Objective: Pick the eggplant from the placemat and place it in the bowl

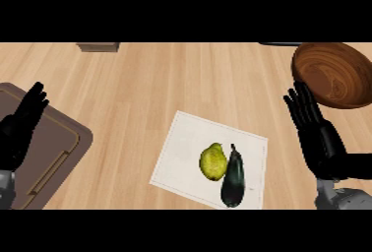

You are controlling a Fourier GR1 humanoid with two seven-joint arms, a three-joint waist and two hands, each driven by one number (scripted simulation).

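- Pale wooden bench (145, 78) is being viewed steeply from above, with a white placemat (190, 142) lying askew near its middle.
- Lengthwise along the placemat's right-hand side, the dark eggplant (233, 178) is being carried by the mat, its stem end pointing away from the robot. A yellow-green fruit (212, 161) is lying just beside it on the left, seemingly touching it.
- At the far right corner of the view, off the mat and well apart from the eggplant, the wooden bowl (330, 78) is being shown partly cut by the edge. Nothing is being seen inside it.
- Between bowl and placemat, the right hand (317, 135) is being held open, fingers straight and released, with nothing grasped. It is being kept to the right of the eggplant and clear of it.
- At the left edge, the left hand (20, 129) is being held open and at rest above a brown tray (62, 147), fingers up and grasping nothing.
- By this reading, the opening step is being dealt with: the approach to the pick, with the eggplant untouched on the mat and nothing yet lifted.
- For the next move, the right hand is likely being called on to be brought leftward and down over the eggplant, and the fingers to be curled round its dark body without the neighbouring fruit being caught or nudged. Only then could it be lifted and carried to the bowl.
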